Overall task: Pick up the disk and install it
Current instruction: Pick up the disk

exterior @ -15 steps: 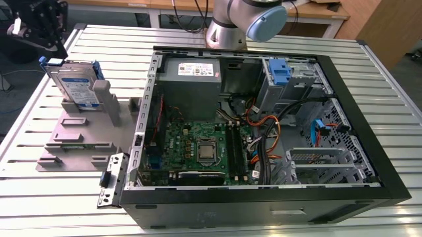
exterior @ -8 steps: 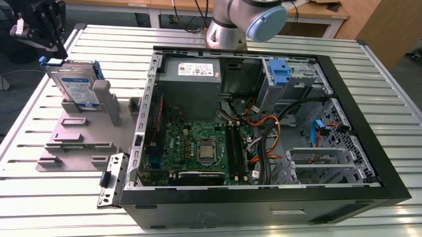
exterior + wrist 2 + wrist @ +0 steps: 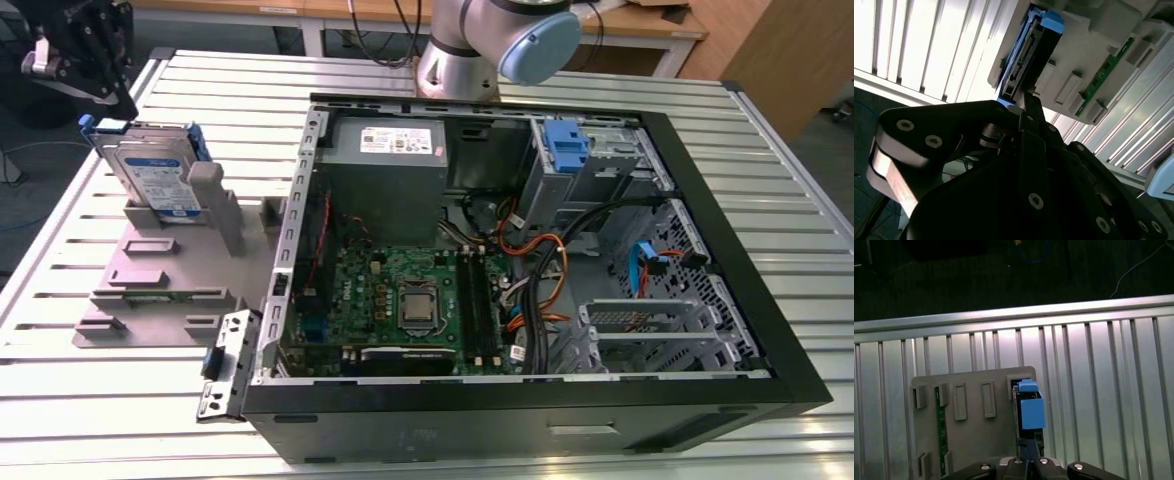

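The disk is seen standing on edge in a slot of a grey holder, which lies on the slatted bench near its edge at the exterior view's left, just beside the open computer case. A blue frame is clipped around the disk. The gripper is held just above the disk's upper end, in line with its thin edge.

In both wrist views the jaws are seen drawn together with no gap between them. The tips are at the disk's near end, beside a corner of the blue plastic. Whether a lip of the frame is pinched cannot be told. The disk is not yet lifted from its slot.

The disk is judged to be stiff, dense for its size and easily harmed by a knock. Its metal faces are likely smooth and slippery, and the plastic frame may flex. A hold across the two flat faces near the upper end is judged best, and the connector edge is best left untouched.
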Action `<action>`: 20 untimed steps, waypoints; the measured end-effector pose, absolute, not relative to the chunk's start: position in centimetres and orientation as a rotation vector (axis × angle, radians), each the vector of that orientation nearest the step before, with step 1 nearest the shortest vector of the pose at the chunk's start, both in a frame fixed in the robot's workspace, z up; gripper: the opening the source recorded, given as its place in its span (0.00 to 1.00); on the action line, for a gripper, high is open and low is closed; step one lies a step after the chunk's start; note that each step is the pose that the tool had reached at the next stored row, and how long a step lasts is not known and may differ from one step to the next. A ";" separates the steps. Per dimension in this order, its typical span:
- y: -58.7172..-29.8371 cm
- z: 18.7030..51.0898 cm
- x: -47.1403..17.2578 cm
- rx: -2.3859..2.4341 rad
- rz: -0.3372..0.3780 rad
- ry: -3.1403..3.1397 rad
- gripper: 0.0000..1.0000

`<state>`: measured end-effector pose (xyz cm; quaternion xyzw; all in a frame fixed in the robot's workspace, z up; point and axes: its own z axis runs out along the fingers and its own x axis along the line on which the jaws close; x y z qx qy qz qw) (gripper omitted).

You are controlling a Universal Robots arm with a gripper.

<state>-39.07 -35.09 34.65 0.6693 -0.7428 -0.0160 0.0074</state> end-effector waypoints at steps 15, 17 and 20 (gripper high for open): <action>-35.1 33.7 -38.8 2.028 -0.038 -2.399 0.11; -35.1 33.7 -38.7 2.026 -0.038 -2.401 0.11; -35.1 33.6 -38.7 2.025 -0.038 -2.401 0.11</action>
